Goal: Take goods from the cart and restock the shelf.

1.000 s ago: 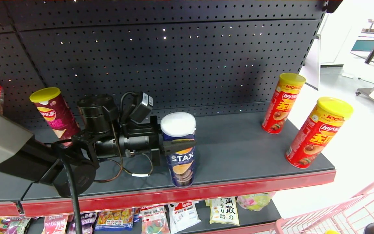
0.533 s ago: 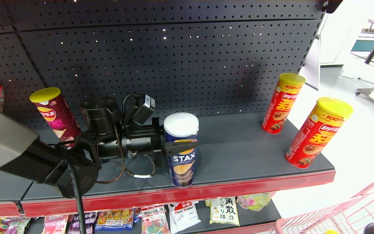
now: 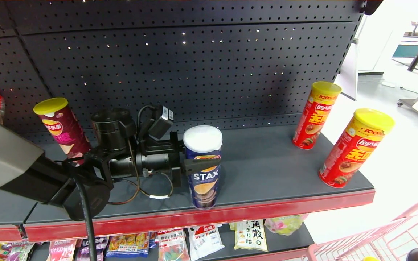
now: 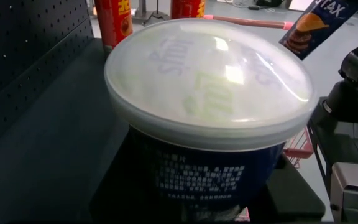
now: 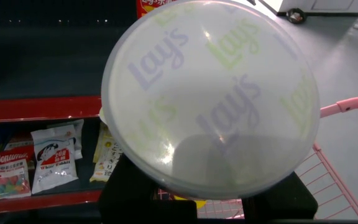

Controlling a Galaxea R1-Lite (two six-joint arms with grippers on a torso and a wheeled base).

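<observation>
A blue chip can with a white lid (image 3: 203, 166) stands upright near the front edge of the dark shelf (image 3: 267, 170). My left gripper (image 3: 201, 161) is part open around it from the left, one finger (image 3: 199, 164) across its label. The left wrist view looks down on that lid (image 4: 210, 87). A second blue can with a clear lid (image 5: 210, 93) sits in my right gripper (image 5: 210, 205), shut around its body, over the pink cart (image 5: 347, 109). This can also shows in the left wrist view (image 4: 309, 25).
Two red cans with yellow lids (image 3: 316, 114) (image 3: 356, 146) stand at the shelf's right end, and a maroon can (image 3: 62, 125) at the back left. Open shelf lies between the blue can and the red ones. Snack bags (image 3: 209, 239) fill the lower shelf. The cart's corner (image 3: 394, 235) is bottom right.
My left gripper has held almost still around the blue can. The other cans have not moved.
</observation>
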